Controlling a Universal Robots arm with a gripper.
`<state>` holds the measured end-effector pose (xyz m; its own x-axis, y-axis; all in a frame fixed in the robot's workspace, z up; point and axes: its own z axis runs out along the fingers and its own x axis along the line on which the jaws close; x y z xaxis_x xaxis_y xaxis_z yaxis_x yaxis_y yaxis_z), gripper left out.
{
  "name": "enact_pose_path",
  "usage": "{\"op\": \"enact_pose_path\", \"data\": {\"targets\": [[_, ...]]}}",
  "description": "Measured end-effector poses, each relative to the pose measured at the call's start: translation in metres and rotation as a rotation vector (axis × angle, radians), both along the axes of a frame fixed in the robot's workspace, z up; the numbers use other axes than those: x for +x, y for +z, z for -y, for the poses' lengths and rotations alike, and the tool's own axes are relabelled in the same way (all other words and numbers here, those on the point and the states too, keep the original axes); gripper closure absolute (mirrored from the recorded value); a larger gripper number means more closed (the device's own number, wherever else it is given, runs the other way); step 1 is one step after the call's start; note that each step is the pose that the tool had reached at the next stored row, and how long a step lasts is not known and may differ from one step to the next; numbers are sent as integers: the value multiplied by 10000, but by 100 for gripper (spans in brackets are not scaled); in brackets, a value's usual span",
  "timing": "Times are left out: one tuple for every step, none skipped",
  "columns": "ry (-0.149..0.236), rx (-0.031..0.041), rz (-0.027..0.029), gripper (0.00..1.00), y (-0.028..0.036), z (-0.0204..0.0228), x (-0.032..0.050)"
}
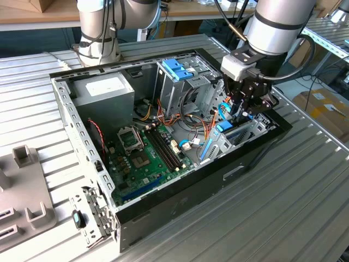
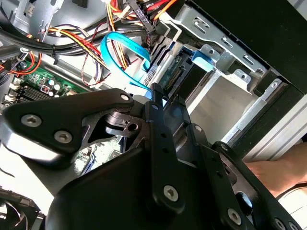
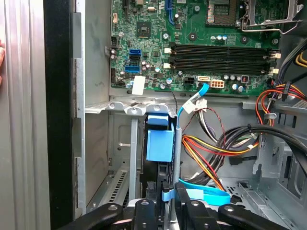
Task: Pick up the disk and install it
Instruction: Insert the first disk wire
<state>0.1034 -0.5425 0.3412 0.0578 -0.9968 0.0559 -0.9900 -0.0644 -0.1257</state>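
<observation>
The disk (image 3: 159, 141) stands on edge in the drive bay (image 3: 120, 143) at the corner of the open computer case (image 1: 163, 210), its light-blue rail facing up. My gripper (image 3: 168, 196) hangs directly over it, black fingers (image 3: 152, 201) drawn close together around a light-blue bit of the rail. In the second wrist view the disk's (image 2: 175, 72) connector end and a blue tab sit in the metal bay, just beyond the gripper (image 2: 154, 96). In the exterior view the gripper (image 1: 240, 112) is low inside the case at the right end, above the disk (image 1: 224, 126).
A green motherboard (image 1: 144, 150) and a grey power supply (image 1: 103, 90) fill the case. Loose coloured wires (image 3: 211, 148) and a blue flat cable (image 2: 120, 52) lie beside the bay. A drive cage with a blue bracket (image 1: 177, 68) stands behind. A person's hand (image 2: 278, 167) rests outside the case wall.
</observation>
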Motion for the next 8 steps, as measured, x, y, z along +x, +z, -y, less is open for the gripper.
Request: {"op": "enact_pose_path", "data": {"targets": [[0, -3, 0, 71, 13, 0, 0], [0, -1, 0, 71, 25, 0, 0], [0, 1, 0, 71, 74, 0, 0], [0, 1, 0, 71, 103, 0, 0], [0, 3, 0, 71, 103, 0, 0], [0, 4, 0, 71, 103, 0, 0], [0, 3, 0, 71, 104, 0, 0], [0, 0, 0, 71, 106, 0, 0]]}}
